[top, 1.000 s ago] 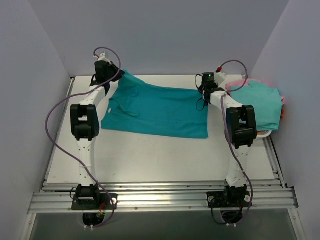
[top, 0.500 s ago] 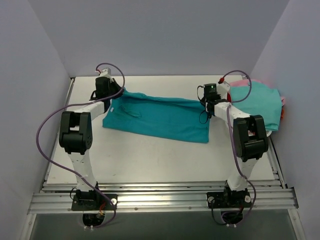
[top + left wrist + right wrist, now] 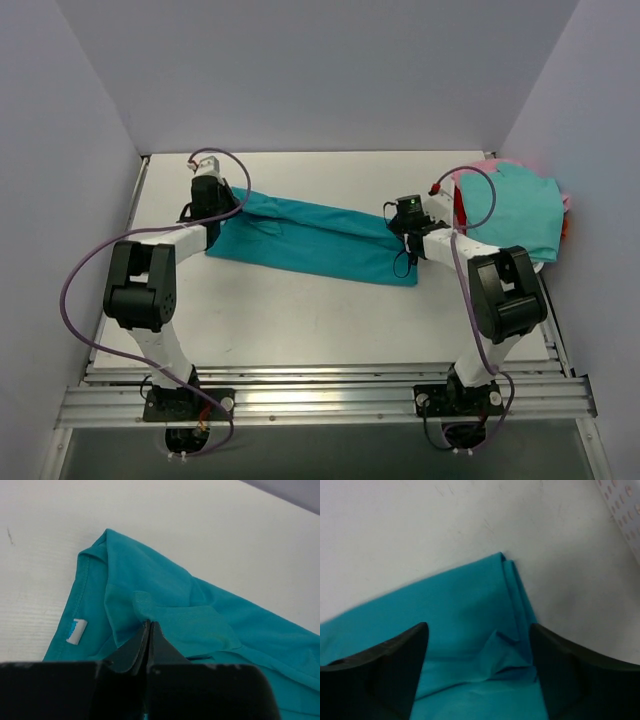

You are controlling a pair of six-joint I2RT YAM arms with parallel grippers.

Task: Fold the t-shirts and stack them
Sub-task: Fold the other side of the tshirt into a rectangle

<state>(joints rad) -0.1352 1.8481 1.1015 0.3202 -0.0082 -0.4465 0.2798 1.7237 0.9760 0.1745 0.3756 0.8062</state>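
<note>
So, at this moment I had the teal shirt (image 3: 310, 240) lying as a long folded band across the far half of the table (image 3: 300, 320), strung between both grippers. Left gripper (image 3: 149, 626) was clamped tight on a small ridge of cloth near the collar, just beside the white label (image 3: 77, 631). Right gripper (image 3: 477, 645) had its fingers wide apart, straddling the shirt's other end, where a pucker stood up near the folded corner. Nothing was pinched there as far as I could see. Other shirts (image 3: 515, 205), aqua on top with pink and red edges showing, sat piled at the right, near the right gripper, with the basket (image 3: 626, 515) close by.

Risks as I judged them:
- Only one end was held, so any pull from the left would drag the band and skew the fold.
- Left bite looked thin, maybe one layer, so it could slip or peel the layers apart.
- If the right closed on that pucker alone, it'd lift just the top layer.
- A wide swing on the right side could knock the other shirts.
</note>
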